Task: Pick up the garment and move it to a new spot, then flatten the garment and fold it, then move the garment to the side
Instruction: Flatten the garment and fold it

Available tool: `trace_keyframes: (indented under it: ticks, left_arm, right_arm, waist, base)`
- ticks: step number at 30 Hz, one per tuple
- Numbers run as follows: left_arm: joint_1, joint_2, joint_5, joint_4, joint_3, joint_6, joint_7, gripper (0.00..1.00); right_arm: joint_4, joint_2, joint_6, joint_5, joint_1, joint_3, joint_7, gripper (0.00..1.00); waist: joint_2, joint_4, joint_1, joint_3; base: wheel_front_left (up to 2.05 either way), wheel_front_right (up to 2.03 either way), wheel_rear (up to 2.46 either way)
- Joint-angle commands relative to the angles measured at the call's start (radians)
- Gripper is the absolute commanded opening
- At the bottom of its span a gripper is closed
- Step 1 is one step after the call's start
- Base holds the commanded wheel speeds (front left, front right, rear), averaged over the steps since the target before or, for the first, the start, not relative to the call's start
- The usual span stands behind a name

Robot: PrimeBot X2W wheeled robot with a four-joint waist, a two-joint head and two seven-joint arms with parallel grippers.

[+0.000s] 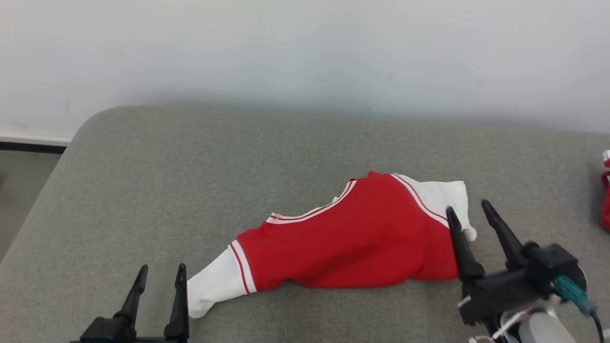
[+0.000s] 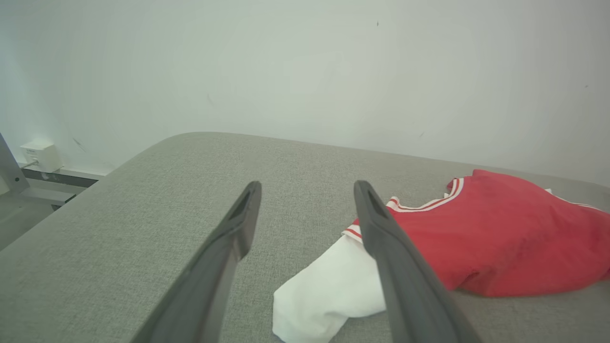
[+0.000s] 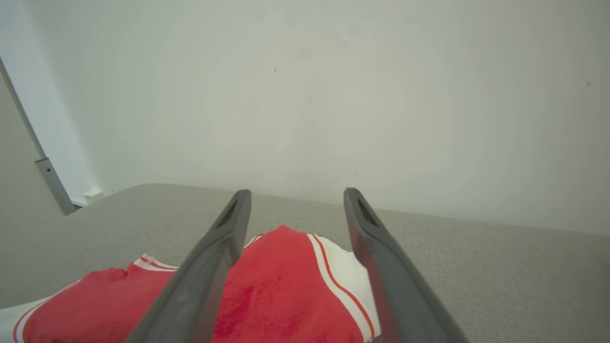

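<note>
The garment (image 1: 352, 238) is a red shirt with white sleeves and white-red trim, lying crumpled on the grey cushioned surface (image 1: 190, 166). One white sleeve (image 1: 214, 283) reaches toward the lower left, the other (image 1: 445, 195) lies at the upper right. My right gripper (image 1: 468, 206) stands open just above the shirt's right end, its left finger over the red cloth, holding nothing. My left gripper (image 1: 160, 272) is open beside the lower-left sleeve, apart from it. In the left wrist view that sleeve (image 2: 329, 290) lies under the right finger. In the right wrist view the shirt (image 3: 286, 295) lies below the open fingers.
A pale wall (image 1: 305, 47) runs behind the cushion. Another red and white cloth item (image 1: 605, 195) lies at the far right edge. The cushion's rounded left corner (image 1: 90, 124) drops to the floor, where a white box (image 2: 40, 155) sits by the wall.
</note>
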Motion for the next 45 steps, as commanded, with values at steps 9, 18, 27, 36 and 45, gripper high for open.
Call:
trace_keyframes:
  ticks: [9,18,27,36,45]
  left_arm:
    - [0.037,0.005,0.02,-0.019,0.024,0.001,-0.003,1.0]
    - [0.017,0.013,0.022,-0.014,0.023,0.001,-0.003,1.0]
    - [-0.138,0.111,0.006,0.024,-0.042,0.001,0.0,1.0]
    - [-0.387,0.251,-0.158,0.076,-0.181,0.001,0.116,1.0]
    - [-0.509,0.37,-0.349,0.16,-0.357,0.001,0.215,1.0]
  right_arm:
    - [-0.144,0.085,-0.002,-0.055,0.248,-0.197,0.0,1.0]
    - [-0.173,0.123,-0.002,-0.087,0.284,-0.217,0.0,1.0]
    - [-0.161,0.136,-0.002,-0.095,0.234,-0.199,0.0,1.0]
    - [-0.131,0.15,-0.002,-0.091,0.186,-0.206,0.0,1.0]
    - [-0.107,0.162,-0.002,-0.088,0.157,-0.205,0.0,1.0]
  waist:
    - [0.0,-0.063,0.0001,-0.024]
    - [0.0,-0.081,0.0001,-0.01]
    - [0.0,-0.118,0.0001,0.031]
    - [0.0,-0.197,0.0001,0.092]
    - [0.0,-0.255,0.0001,0.136]
  base:
    - [0.0,0.0,0.0]
    - [0.0,0.0,0.0]
    - [0.0,0.0,0.0]
    - [0.0,0.0,0.0]
    - [0.0,0.0,0.0]
